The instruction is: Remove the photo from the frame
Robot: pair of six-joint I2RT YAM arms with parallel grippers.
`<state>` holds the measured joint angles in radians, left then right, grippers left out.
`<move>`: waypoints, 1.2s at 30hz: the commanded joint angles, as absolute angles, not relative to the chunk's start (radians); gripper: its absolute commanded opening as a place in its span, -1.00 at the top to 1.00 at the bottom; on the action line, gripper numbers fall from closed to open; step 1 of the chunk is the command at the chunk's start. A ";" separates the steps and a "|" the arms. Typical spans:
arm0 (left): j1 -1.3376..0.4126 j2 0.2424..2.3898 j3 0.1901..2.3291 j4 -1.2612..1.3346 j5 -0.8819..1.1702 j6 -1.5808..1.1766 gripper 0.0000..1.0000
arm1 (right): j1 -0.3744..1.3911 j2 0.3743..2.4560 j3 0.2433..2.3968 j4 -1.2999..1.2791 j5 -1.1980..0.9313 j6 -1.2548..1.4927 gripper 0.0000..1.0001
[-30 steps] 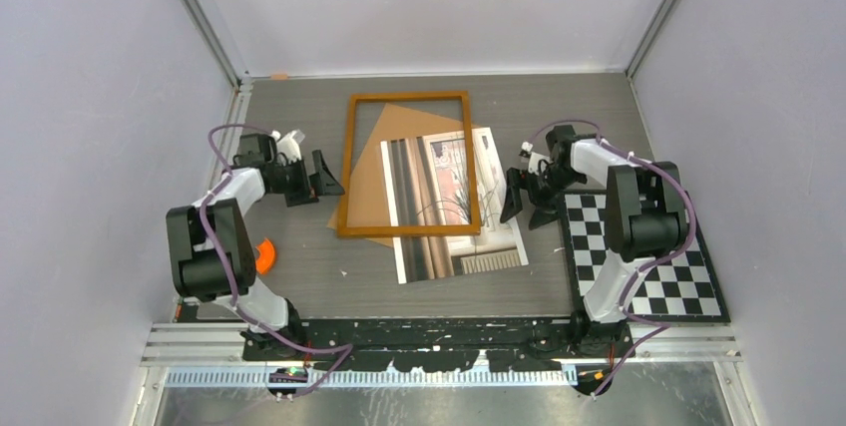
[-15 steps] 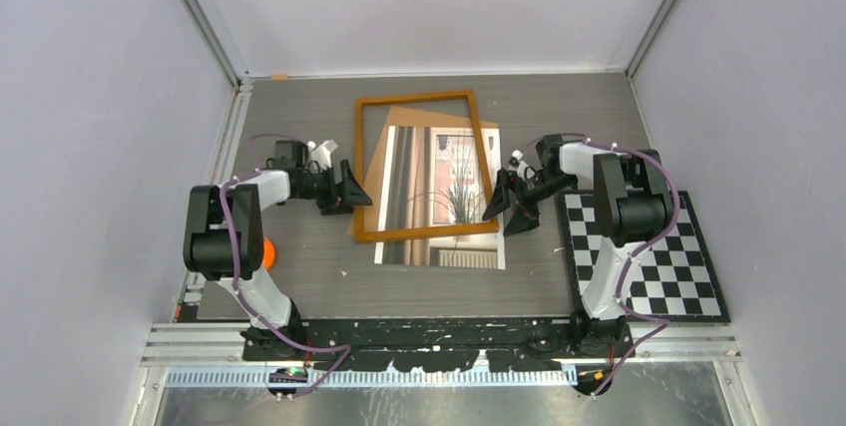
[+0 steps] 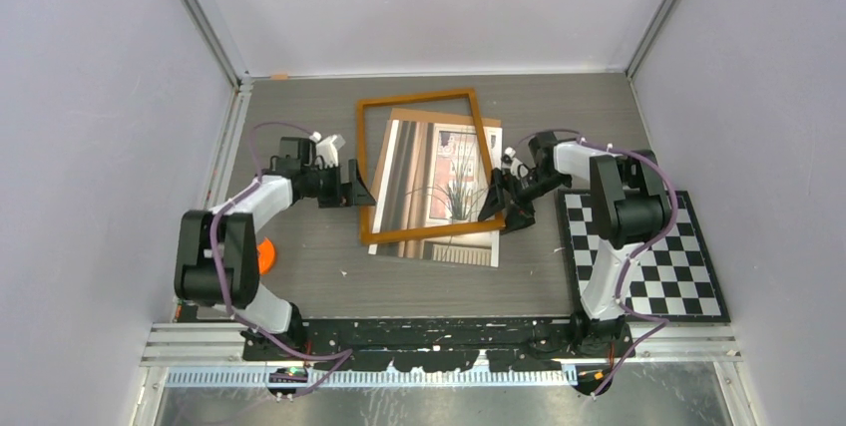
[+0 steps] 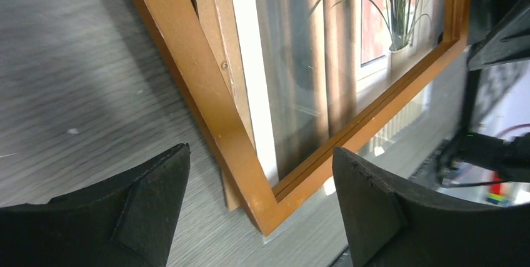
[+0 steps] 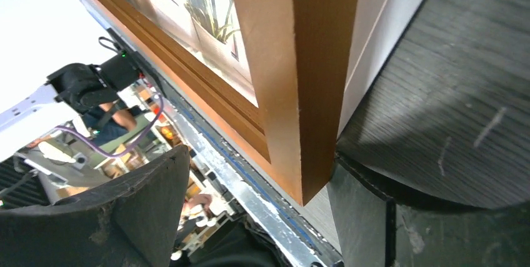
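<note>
Orange-brown frame (image 3: 429, 233) between us: our left pincer (image 4: 260, 151) and right pincer (image 5: 259, 161) both gape around its side rails.

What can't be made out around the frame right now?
- Top view: whether left gripper or right gripper touches the thin orange-brown wooden frame; too small.
- Top view: orange object, half hidden by the left arm.
- Right wrist view: window-and-plant photo print, largely blocked by the frame's corner.
</note>
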<state>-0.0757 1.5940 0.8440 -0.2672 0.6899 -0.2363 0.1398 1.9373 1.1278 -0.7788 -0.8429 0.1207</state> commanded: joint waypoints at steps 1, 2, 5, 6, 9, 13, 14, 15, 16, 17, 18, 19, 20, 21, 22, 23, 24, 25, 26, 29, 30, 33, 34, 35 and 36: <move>-0.088 1.424 0.883 -0.354 0.548 0.010 -0.75 | 0.112 1.840 1.167 -0.796 -0.732 0.045 -0.65; -0.103 1.395 0.887 -0.384 0.525 0.091 -0.77 | 0.107 1.820 1.169 -0.802 -0.715 0.038 -0.65; -0.188 1.326 0.886 -0.459 0.439 0.282 -0.84 | 0.105 1.760 1.164 -0.817 -0.717 0.011 -0.65; -0.221 1.313 0.889 -0.482 0.426 0.331 -0.84 | 0.105 1.749 1.160 -0.819 -0.727 0.007 -0.65; -0.383 1.298 0.901 -0.519 0.360 0.429 -0.81 | 0.106 1.737 1.161 -0.835 -0.738 0.004 -0.65; -0.598 1.364 0.937 -0.501 0.230 0.485 -0.76 | 0.106 1.745 1.157 -0.812 -0.723 0.017 -0.64; -0.634 1.394 0.951 -0.492 0.208 0.492 -0.75 | 0.105 1.747 1.156 -0.804 -0.719 0.022 -0.64; -0.670 1.429 0.964 -0.482 0.187 0.499 -0.73 | 0.105 1.747 1.156 -0.792 -0.711 0.027 -0.64; -0.700 1.462 0.976 -0.469 0.165 0.506 -0.71 | 0.104 1.745 1.154 -0.780 -0.699 0.033 -0.64; -0.728 1.498 0.988 -0.457 0.146 0.514 -0.70 | 0.103 1.743 1.153 -0.772 -0.689 0.036 -0.64; -0.752 1.542 0.998 -0.443 0.132 0.524 -0.69 | 0.100 1.742 1.155 -0.768 -0.682 0.038 -0.64; -0.773 1.575 1.008 -0.437 0.120 0.531 -0.67 | 0.093 1.741 1.157 -0.767 -0.676 0.037 -0.64; -0.794 1.607 1.019 -0.436 0.109 0.538 -0.65 | 0.085 1.742 1.162 -0.769 -0.675 0.037 -0.64; -0.812 1.635 1.028 -0.436 0.101 0.545 -0.62 | 0.074 1.744 1.170 -0.772 -0.677 0.037 -0.64; -0.829 1.656 1.034 -0.435 0.092 0.554 -0.60 | 0.064 1.745 1.176 -0.776 -0.681 0.037 -0.64; -0.844 1.676 1.040 -0.437 0.085 0.565 -0.55 | 0.055 1.746 1.183 -0.780 -0.682 0.038 -0.63; -0.856 1.693 1.047 -0.439 0.080 0.576 -0.47 | 0.044 1.747 1.191 -0.783 -0.684 0.033 -0.63; -0.863 1.707 1.053 -0.447 0.073 0.587 -0.35 | 0.036 1.747 1.197 -0.787 -0.682 0.030 -0.62; -0.867 1.716 1.063 -0.458 0.072 0.593 -0.16 | 0.029 1.748 1.205 -0.792 -0.683 0.025 -0.61; -0.867 1.712 1.081 -0.499 0.082 0.629 0.42 | 0.014 1.756 1.219 -0.810 -0.684 0.006 -0.56; -0.868 1.702 1.080 -0.509 0.082 0.645 0.59 | 0.014 1.760 1.224 -0.813 -0.683 0.004 -0.55; -0.867 1.657 1.068 -0.538 0.073 0.681 1.00 | 0.014 1.773 1.239 -0.817 -0.675 0.004 -0.53; -0.867 1.635 1.060 -0.554 0.078 0.700 1.00 | -0.012 1.778 1.246 -0.816 -0.673 0.004 -0.52; -0.867 1.623 1.049 -0.567 0.083 0.710 1.00 | -0.016 1.783 1.256 -0.817 -0.669 -0.013 -0.52; -0.866 1.605 1.037 -0.580 0.092 0.724 1.00 | -0.019 1.788 1.266 -0.817 -0.668 -0.018 -0.51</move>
